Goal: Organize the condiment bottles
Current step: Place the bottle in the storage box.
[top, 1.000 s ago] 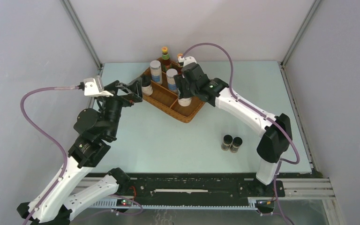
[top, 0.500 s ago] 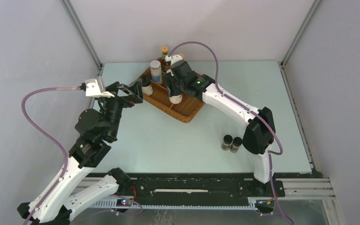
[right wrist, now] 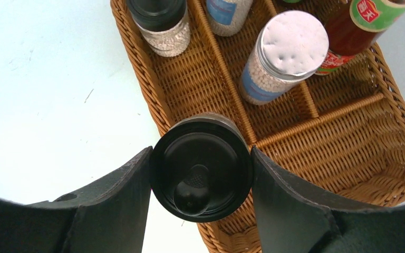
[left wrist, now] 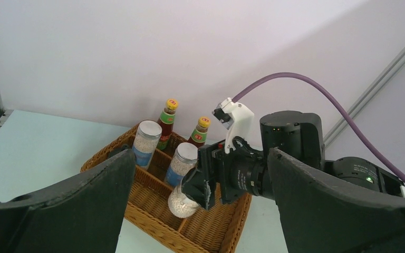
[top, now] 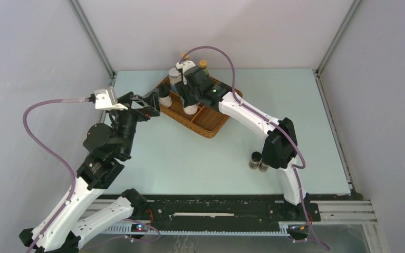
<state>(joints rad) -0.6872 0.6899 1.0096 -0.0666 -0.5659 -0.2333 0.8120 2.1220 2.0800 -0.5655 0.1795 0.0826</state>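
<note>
My right gripper [top: 191, 99] is shut on a black-capped beige shaker [top: 191, 108] and holds it over the front part of the wicker tray [top: 211, 129]. The shaker's cap [right wrist: 202, 167] fills the gap between my right fingers. From the left wrist the shaker [left wrist: 182, 203] hangs tilted above a divider. The second shaker [top: 165, 97] stands at the tray's left end. Two silver-lidded jars [left wrist: 147, 139] [left wrist: 183, 161] and two sauce bottles [left wrist: 167, 118] [left wrist: 199, 132] stand in the tray. My left gripper [top: 154, 103] is open and empty beside the tray's left end. Two dark vials [top: 254, 159] stand on the table.
The right arm reaches across the table and its elbow [top: 277, 145] partly hides the vials. The tray's front right compartment [right wrist: 348, 142] holds nothing. Grey walls close in the back and both sides.
My right gripper has carried the shaker leftward across the tray, from its right part toward its left part. The left arm has not moved.
</note>
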